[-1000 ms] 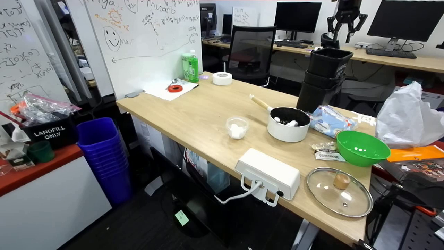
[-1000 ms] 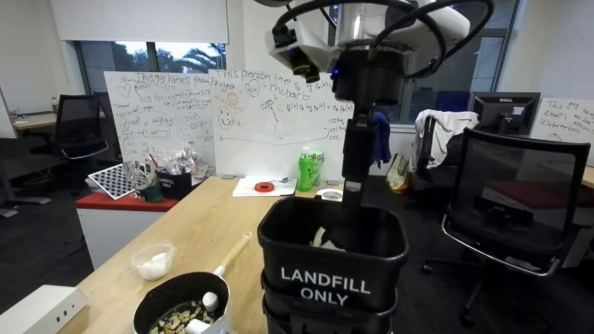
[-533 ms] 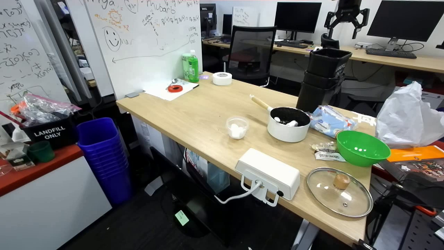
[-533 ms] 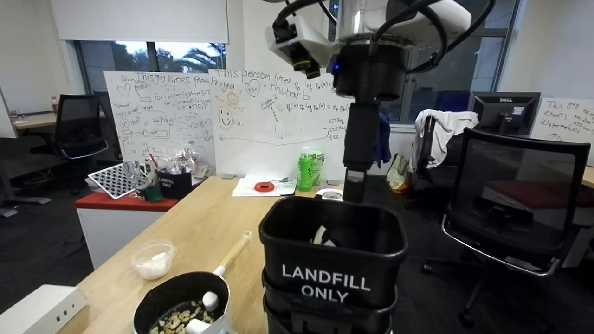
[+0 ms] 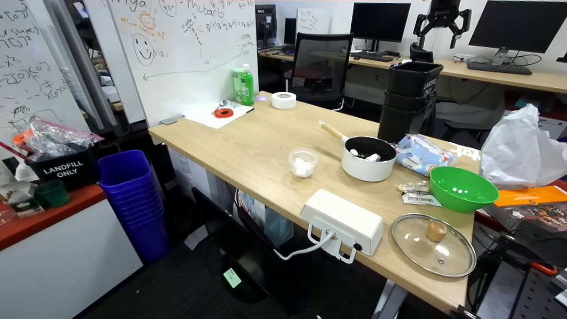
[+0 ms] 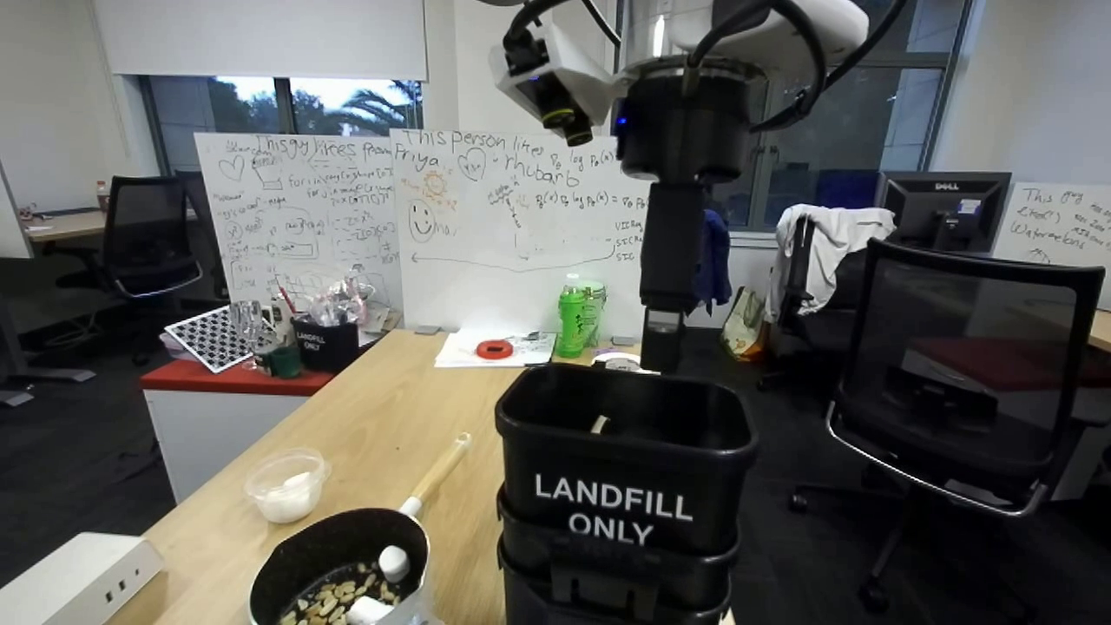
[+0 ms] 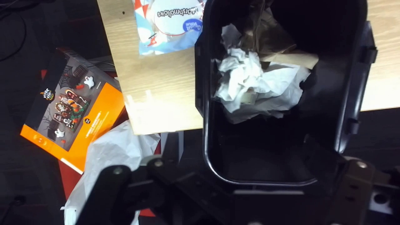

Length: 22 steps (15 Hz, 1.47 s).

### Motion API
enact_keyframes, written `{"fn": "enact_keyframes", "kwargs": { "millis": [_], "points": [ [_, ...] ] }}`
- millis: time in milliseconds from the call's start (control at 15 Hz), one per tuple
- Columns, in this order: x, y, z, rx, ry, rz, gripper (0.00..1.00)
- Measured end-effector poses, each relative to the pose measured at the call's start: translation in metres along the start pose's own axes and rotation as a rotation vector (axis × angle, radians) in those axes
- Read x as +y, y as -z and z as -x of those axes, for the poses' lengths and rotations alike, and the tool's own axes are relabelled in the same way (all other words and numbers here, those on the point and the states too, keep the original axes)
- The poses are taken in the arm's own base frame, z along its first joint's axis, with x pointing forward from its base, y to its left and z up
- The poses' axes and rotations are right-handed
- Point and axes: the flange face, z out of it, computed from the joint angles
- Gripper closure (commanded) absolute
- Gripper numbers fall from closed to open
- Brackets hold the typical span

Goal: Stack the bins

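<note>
A: Quick, what's new?

B: The gripper [image 5: 437, 46] has spread wide over the last second. Nothing between its fingers, tips slightly higher. Whether it touches the upper bin [image 6: 625, 469], can't tell.

A: Bins move?

B: A bit. In both exterior views the upper bin has shifted, more than the lower bin [image 5: 401, 124]. Maybe a wobble.

A: Stacked, though?

B: Looks it. Upper bin sits down inside the lower bin's rim, its bottom hidden. Lower one's base is behind the marshmallow bag [image 5: 423, 153], so I'm assuming it's on the table [image 5: 248, 146]. I'd call it released, nearly done; just back off without catching the rim.

A: Materials, go.

B: Smooth black plastic, rounded rectangles, slight taper, glossy rim, white LANDFILL ONLY print on the upper one. Inside that: crumpled white paper [image 7: 243, 72], probably soft; brown paper [image 7: 272, 34], creased, stiffer-looking.

A: Around it?

B: Bag's crinkly printed film. White saucepan [image 5: 369, 168], round, dark inside, wood-look handle. Table's pale wood grain.
</note>
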Motion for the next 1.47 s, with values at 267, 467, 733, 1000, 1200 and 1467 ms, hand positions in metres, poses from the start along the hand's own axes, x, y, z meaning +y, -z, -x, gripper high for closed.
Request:
{"fn": "enact_keyframes", "kwargs": {
  "millis": [267, 467, 733, 1000, 1200, 1467],
  "points": [
    [-0.001, 0.0, 0.0, 0.002, 0.001, -0.002, 0.0],
    [-0.005, 0.005, 0.008, 0.006, 0.014, -0.009, 0.0],
    [-0.014, 0.023, 0.03, 0.018, 0.068, -0.028, 0.0],
    [-0.021, 0.036, 0.052, 0.021, 0.17, -0.036, 0.0],
    [-0.022, 0.037, 0.068, 0.004, 0.271, -0.019, 0.0],
    [-0.018, 0.036, 0.09, -0.008, 0.448, 0.031, 0.0]
  ]
}}
